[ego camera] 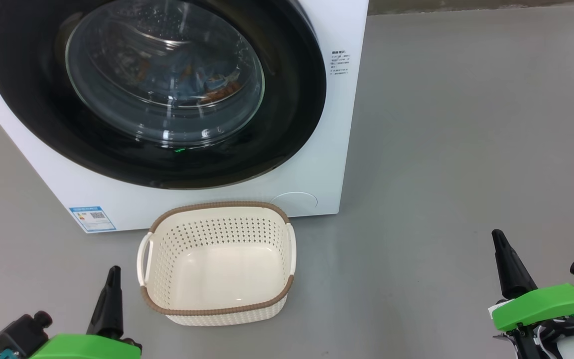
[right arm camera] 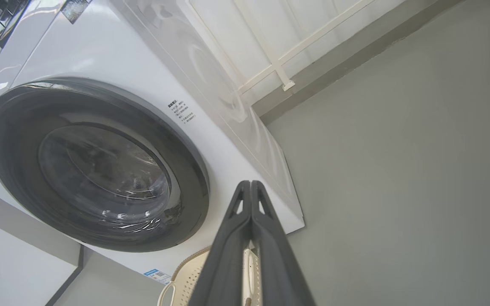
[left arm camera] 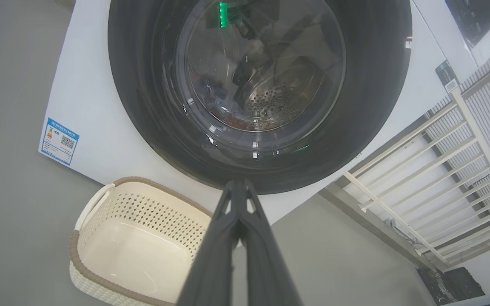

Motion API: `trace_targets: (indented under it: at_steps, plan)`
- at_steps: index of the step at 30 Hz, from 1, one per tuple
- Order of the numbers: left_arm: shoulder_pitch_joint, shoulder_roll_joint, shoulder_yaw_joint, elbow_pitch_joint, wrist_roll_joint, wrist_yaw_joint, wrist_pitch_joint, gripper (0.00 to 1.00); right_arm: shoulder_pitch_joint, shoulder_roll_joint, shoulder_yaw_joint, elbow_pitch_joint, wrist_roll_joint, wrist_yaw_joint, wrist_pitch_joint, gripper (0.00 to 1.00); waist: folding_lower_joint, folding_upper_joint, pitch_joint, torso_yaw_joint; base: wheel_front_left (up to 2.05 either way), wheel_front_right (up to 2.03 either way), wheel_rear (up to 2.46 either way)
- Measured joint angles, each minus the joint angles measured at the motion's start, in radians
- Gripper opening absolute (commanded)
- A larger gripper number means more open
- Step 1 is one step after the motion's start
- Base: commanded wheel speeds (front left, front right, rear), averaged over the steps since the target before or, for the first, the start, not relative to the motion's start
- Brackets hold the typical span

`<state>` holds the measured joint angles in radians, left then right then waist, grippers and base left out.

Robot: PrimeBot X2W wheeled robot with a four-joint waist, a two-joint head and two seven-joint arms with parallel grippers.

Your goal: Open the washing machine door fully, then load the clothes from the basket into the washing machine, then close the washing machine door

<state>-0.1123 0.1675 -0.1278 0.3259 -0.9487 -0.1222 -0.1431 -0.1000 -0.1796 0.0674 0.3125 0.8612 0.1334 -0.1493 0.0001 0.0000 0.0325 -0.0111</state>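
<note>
From the head, the large round glossy black washing machine door (ego camera: pixel 160 85) sits flush on the big white front-loading washing machine (ego camera: pixel 317 167), with light blue printed clothes (ego camera: pixel 217 89) behind its glass and the small cream perforated plastic basket (ego camera: pixel 217 205) empty just before it, so the task looks done. The left wrist shows the left claw (left arm camera: pixel 238 187) pinched together, holding nothing, clear of the door's rim. The right wrist shows the right claw (right arm camera: pixel 250 187) likewise, with open grey floor (right arm camera: pixel 398 170) beside it.

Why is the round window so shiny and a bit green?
Head view: white glare streaks cross the door window, with a green glint just below it. Left wrist view: a green reflection at the window's top; the wide lens tilts the white railing. Right wrist view: pale glare on that window.
</note>
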Motion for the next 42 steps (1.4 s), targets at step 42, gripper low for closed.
trace_targets:
  at_steps: [42]
  plan:
    - [0.012, -0.062, 0.102, -0.023, -0.320, 0.000, 0.126, 0.00, 0.000, 0.065, -0.095, -0.017, 0.361, -0.003, 0.124, 0.00, -0.0001, 0.0000, -0.014, 0.005, 0.00, 0.00, 0.00]
